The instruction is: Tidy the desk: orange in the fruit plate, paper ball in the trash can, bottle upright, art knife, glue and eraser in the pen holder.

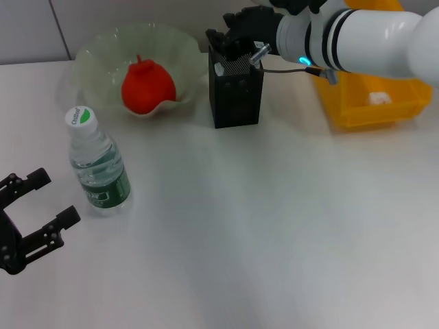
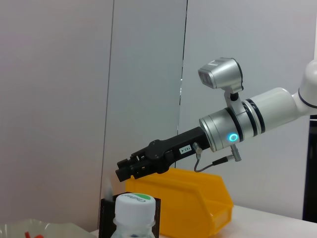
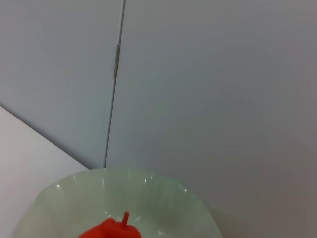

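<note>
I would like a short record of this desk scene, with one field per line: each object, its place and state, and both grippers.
orange: inside the fruit plate
bottle: upright on the desk, near the left gripper
paper ball: inside the trash can
pen holder: upright, between the fruit plate and the trash can
eraser: not visible
right gripper: above the pen holder opening; fingers unclear
left gripper: open, empty, low beside the bottle
</note>
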{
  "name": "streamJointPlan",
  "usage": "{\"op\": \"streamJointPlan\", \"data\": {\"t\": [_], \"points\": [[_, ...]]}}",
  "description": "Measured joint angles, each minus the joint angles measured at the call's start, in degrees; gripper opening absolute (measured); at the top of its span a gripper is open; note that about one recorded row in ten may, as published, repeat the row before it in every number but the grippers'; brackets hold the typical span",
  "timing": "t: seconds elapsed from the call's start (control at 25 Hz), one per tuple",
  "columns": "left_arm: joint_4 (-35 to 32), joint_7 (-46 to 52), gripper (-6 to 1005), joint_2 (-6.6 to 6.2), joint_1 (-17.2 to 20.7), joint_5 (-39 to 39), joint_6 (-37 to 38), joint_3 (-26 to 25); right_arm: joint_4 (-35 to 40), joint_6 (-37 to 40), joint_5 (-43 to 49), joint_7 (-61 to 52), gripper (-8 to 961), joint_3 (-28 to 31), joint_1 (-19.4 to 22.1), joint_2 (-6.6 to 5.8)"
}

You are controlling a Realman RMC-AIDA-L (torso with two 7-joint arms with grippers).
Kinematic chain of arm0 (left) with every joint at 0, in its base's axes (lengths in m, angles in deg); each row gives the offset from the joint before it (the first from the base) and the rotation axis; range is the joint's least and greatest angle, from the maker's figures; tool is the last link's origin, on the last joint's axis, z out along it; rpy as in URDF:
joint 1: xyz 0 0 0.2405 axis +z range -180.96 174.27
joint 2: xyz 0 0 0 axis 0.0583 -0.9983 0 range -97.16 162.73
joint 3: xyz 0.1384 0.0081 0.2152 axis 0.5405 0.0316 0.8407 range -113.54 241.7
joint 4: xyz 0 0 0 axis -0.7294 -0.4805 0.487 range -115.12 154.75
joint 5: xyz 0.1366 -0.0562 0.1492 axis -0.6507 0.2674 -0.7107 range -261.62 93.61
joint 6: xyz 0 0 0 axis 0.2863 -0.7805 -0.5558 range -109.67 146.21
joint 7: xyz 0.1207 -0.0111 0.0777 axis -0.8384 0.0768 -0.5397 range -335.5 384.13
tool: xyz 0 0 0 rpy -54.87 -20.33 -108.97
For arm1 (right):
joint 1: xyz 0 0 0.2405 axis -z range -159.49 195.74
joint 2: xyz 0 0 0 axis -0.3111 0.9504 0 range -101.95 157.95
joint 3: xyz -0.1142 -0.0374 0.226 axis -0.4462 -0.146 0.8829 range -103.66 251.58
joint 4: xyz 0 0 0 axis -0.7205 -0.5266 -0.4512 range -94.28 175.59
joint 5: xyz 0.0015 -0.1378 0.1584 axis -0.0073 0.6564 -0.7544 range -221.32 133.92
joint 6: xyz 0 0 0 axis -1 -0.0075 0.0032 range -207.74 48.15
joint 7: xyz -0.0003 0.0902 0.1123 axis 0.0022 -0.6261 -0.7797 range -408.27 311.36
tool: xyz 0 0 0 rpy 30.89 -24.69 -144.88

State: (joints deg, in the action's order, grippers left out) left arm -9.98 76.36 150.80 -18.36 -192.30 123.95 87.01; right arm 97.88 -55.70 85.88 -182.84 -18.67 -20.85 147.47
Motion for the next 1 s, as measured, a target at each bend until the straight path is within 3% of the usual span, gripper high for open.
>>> {"op": "streamJointPlan", "data": {"t": [0.08,0.24,0.36,0.4,0.48,0.52,0.64,0.68,0.72,0.76,0.8,0.84,0.88,0.92,0.96,1.0], "points": [[0.0,0.0,785,0.01,0.0,0.1,0.0,0.0,0.2,0.0,0.0,0.0,298,0.0,0.2,0.03],[0.0,0.1,785,-0.02,0.2,0.1,0.3,0.0,2.0,0.6,-0.3,-0.2,453,0.3,1.2,-0.05],[0.0,0.6,785,-0.23,0.4,0.1,0.9,0.1,9.8,5.2,-1.9,1.1,569,0.4,6.3,-0.35],[-0.1,1.2,785,-0.36,0.4,-0.1,1.2,0.3,9.8,5.2,-1.9,1.1,607,0.4,6.3,-0.35],[-0.4,3.2,785,-0.77,0.3,-0.5,1.7,1.4,18.1,10.1,-2.5,2.5,684,0.6,12.0,-0.37],[-0.4,3.2,785,-0.77,0.3,-0.5,1.7,1.4,18.1,10.1,-2.5,2.5,684,0.6,12.0,-0.37],[-0.4,3.3,785,-0.87,0.5,-0.5,2.2,1.8,25.5,15.7,-5.2,3.2,682,2.5,17.6,-0.36],[-0.4,3.0,785,-0.89,0.8,-0.5,3.3,2.2,28.8,20.7,-8.7,4.8,682,5.2,20.5,-0.38],[-0.4,3.0,785,-0.91,0.9,-0.5,3.5,2.4,28.8,20.7,-8.7,4.8,682,5.2,20.5,-0.38],[-0.4,3.0,785,-0.96,1.0,-0.5,4.1,2.6,30.4,27.7,-14.8,8.9,682,9.5,22.7,-0.41],[-0.4,3.0,785,-0.96,1.0,-0.5,4.1,2.6,30.4,27.7,-14.8,8.9,682,9.5,22.7,-0.41],[-0.4,3.0,785,-0.99,1.1,-0.5,4.3,2.9,30.2,32.4,-18.4,11.4,682,12.6,23.1,-0.43],[-0.4,3.0,785,-0.99,1.1,-0.5,4.3,3.0,28.2,42.1,-23.4,15.3,682,19.3,22.8,-0.65],[-0.4,3.0,785,-1.0,1.1,-0.5,4.4,3.6,28.2,42.1,-23.4,15.3,682,19.3,22.8,-0.65],[-0.4,3.0,785,-1.0,1.1,-0.5,4.4,4.0,24.3,52.8,-25.5,18.1,682,26.2,20.8,-0.84],[-0.4,3.0,785,-0.95,1.2,-0.5,4.5,5.0,21.5,57.2,-25.6,20.1,682,29.6,19.5,-0.98]]}}
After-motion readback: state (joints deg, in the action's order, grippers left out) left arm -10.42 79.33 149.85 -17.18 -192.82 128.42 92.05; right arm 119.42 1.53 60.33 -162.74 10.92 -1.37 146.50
